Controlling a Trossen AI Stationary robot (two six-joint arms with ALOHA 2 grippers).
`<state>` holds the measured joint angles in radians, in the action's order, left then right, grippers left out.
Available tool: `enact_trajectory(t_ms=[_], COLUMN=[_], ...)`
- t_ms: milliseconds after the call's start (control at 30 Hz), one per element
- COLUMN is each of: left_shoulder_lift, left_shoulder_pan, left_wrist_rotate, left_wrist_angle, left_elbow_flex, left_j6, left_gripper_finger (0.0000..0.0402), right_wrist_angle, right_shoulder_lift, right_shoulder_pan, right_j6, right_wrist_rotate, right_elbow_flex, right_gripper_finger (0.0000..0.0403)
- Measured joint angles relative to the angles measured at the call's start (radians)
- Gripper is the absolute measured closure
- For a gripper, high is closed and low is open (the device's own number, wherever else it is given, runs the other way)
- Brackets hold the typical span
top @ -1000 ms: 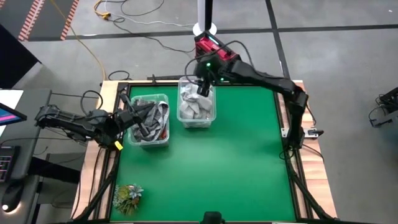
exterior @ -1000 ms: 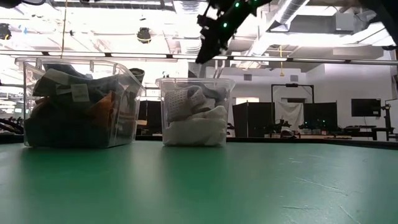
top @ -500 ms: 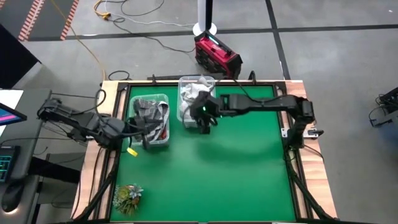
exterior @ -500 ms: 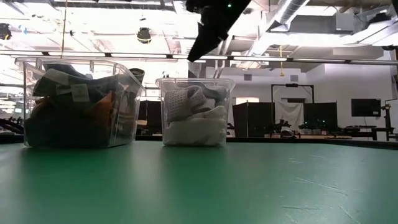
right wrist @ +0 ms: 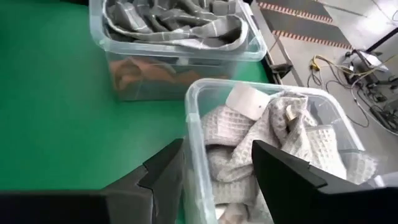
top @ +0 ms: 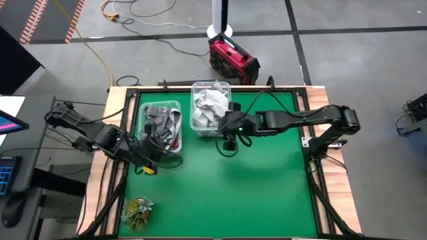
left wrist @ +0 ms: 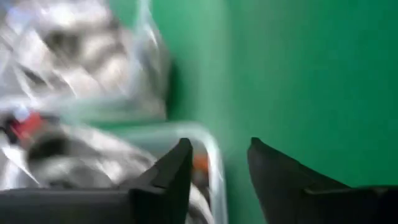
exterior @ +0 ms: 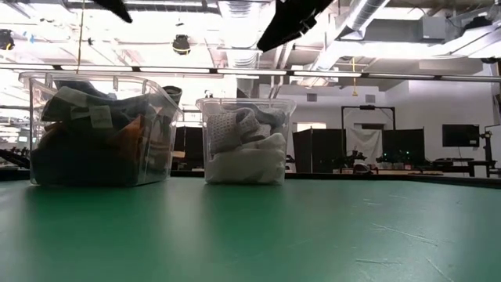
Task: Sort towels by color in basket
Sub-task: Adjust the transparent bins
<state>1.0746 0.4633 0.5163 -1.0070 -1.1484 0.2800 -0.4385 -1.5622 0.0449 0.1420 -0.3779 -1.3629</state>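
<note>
The white towels (top: 212, 105) are heaped in the right clear bin (top: 211, 128), while the grey plaid, dark and rust-orange towels (top: 160, 123) are packed in the left bin (top: 179, 143). No towel is seen loose on the green desk (top: 253, 187), so the sorting is judged essentially done (little appears left). The left gripper (top: 148, 165), fingers apart and empty, is held at the left bin's near corner. The right gripper (top: 227, 144), also apart and empty, is held just near of the white bin. A small plant (top: 137, 210) sits at the near-left corner; a workshop lies beyond.
</note>
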Motion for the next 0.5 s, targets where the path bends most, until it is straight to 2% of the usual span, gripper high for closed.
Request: enact_trajectory(t_ms=[167,333,500], left_shoulder_lift=[0.07,0.145,0.202], left_shoulder_pan=[-0.063,-0.126,-0.181], left_wrist_rotate=[-0.164,-0.175,-0.21], left_wrist_angle=[-0.141,-0.236,-0.269], left_elbow_flex=[0.011,0.011,0.011], left_j6=[0.111,0.113,0.009], left_gripper_finger=[0.0227,0.0225,0.023], right_wrist_angle=[0.054,0.085,0.092], right_shoulder_lift=[0.013,0.004,0.008], right_shoulder_pan=[0.009,0.008,0.007], right_j6=[-0.022,-0.022,-0.022], right_wrist_rotate=[0.0,0.0,0.001], right_elbow_flex=[0.069,0.081,0.081], right_gripper_finger=[0.018,0.018,0.018])
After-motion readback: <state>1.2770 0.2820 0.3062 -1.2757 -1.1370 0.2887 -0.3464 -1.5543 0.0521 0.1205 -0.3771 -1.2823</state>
